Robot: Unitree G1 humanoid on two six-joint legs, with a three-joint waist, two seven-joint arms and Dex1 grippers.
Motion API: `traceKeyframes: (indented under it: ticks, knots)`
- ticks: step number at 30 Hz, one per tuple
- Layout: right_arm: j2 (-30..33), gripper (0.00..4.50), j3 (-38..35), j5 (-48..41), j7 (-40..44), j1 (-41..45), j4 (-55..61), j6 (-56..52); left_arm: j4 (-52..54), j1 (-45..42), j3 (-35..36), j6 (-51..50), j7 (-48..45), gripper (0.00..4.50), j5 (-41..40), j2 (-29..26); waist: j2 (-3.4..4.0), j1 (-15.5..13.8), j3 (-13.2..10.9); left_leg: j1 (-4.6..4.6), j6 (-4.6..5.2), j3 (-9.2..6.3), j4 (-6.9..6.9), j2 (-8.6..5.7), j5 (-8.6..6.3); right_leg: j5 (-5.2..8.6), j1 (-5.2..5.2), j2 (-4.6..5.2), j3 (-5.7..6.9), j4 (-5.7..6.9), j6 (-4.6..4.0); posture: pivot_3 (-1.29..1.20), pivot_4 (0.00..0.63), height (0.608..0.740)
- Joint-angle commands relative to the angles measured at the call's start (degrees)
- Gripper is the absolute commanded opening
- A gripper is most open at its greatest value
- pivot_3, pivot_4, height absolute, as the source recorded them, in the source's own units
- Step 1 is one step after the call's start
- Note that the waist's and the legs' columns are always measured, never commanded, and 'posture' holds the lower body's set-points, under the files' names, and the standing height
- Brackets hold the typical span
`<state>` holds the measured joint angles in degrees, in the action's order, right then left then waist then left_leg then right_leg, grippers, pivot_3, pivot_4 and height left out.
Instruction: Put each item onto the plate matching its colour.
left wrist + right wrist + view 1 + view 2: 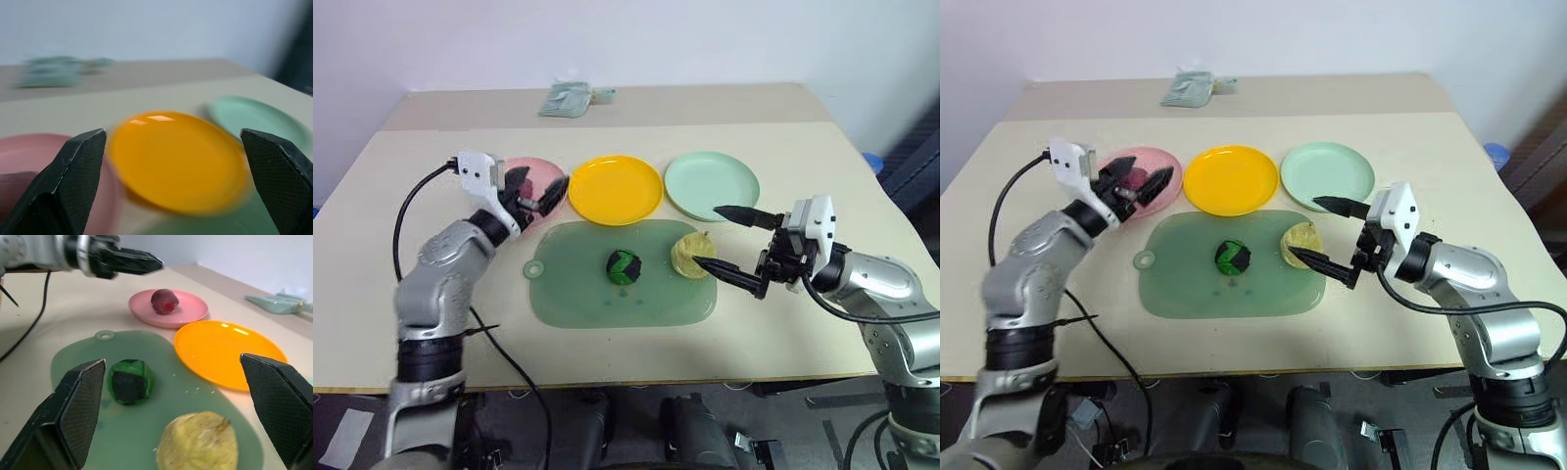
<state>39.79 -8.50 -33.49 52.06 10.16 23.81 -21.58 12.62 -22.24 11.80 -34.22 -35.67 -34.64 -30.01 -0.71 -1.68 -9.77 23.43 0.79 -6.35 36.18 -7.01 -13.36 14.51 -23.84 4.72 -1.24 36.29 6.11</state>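
A dark reddish-purple lump (164, 301) lies on the pink plate (540, 168) at the left of the row. My left gripper (540, 188) hovers open just above that plate and holds nothing. The yellow plate (615, 188) and the mint green plate (711, 184) are bare. On the translucent green mat (578, 284) sit a green-and-black ball (625, 266) and, to its right, a pale yellow bumpy fruit (687, 255). My right gripper (717, 241) stands open at the fruit's right side, pointing left, one finger over the green plate's near rim and one beside the fruit.
A crumpled teal packet (570, 98) lies at the table's far edge. A black cable (504, 357) trails from my left arm across the near-left table and over its front edge. The mat's small ring tab (533, 268) sticks out on its left side.
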Motion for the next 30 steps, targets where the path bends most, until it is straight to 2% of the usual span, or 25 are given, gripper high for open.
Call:
traceKeyframes:
  ticks: [1,3,4,6,7,12,19,30]
  knots:
    - [-0.68,4.50,1.09,1.17,-1.90,1.27,3.01,0.58,2.54,4.04,-0.67,3.91,-11.03,4.48,-1.14,-4.51,0.02,0.03,0.01,-0.01,0.01,0.00,-0.01,0.00,0.00,0.00,0.01,0.00,0.00,-0.01,0.00,0.00,0.150,0.740]
    - [-1.33,4.50,3.47,2.66,-3.57,2.82,3.12,-0.31,1.83,7.07,-0.61,7.22,-15.30,4.48,0.07,-6.74,0.07,0.24,0.01,-0.03,0.00,0.01,-0.05,0.02,0.00,0.01,0.00,0.00,-0.01,-0.02,-0.02,0.00,0.150,0.740]
    - [-2.32,4.50,5.69,4.39,-5.55,4.83,2.65,-1.41,0.60,9.31,-0.14,11.12,-17.18,4.48,1.79,-7.47,0.07,0.45,0.00,-0.03,0.00,0.01,-0.07,0.02,0.00,0.01,-0.01,0.01,-0.01,-0.02,-0.02,0.00,0.150,0.740]
    - [-5.84,4.50,10.95,8.88,-11.76,10.07,1.12,-5.41,-3.58,14.72,1.00,23.65,-26.62,4.48,4.87,-9.62,0.14,1.22,0.03,-0.04,-0.01,0.01,-0.14,0.04,0.01,0.02,-0.04,0.00,-0.02,-0.03,-0.04,0.00,0.150,0.740]
    - [-7.22,4.50,12.97,10.23,-13.64,11.92,0.82,-7.26,-4.96,16.64,1.13,26.15,-30.67,4.48,5.21,-11.31,0.13,1.55,0.03,-0.04,-0.04,0.04,-0.18,0.06,0.02,0.02,-0.09,0.00,-0.04,-0.03,-0.11,0.00,0.150,0.740]
    - [-11.68,4.50,18.76,11.18,-17.38,16.96,1.98,-15.91,-5.09,20.43,3.10,25.39,-40.15,4.48,-0.35,-15.76,0.14,0.68,0.01,0.05,-0.10,0.00,-0.34,0.12,0.05,0.07,-0.49,-0.02,0.03,-0.06,-0.24,0.00,0.150,0.740]
    - [-11.39,4.50,24.08,10.58,-16.67,21.93,1.99,-28.26,-2.39,23.85,5.56,24.67,-40.70,4.48,-1.13,-17.36,0.16,1.07,0.00,0.05,0.02,0.03,-0.23,0.09,-0.02,0.06,-0.46,-0.01,0.01,-0.07,-0.22,0.00,0.150,0.740]
    - [-10.13,4.50,31.93,15.41,-15.86,28.13,-0.62,-34.07,3.85,29.07,7.13,24.45,-37.07,4.48,-1.21,-16.54,0.17,1.28,0.00,0.05,0.00,0.04,-0.29,0.12,-0.01,0.05,-0.49,-0.03,0.01,-0.05,-0.21,0.00,0.150,0.740]
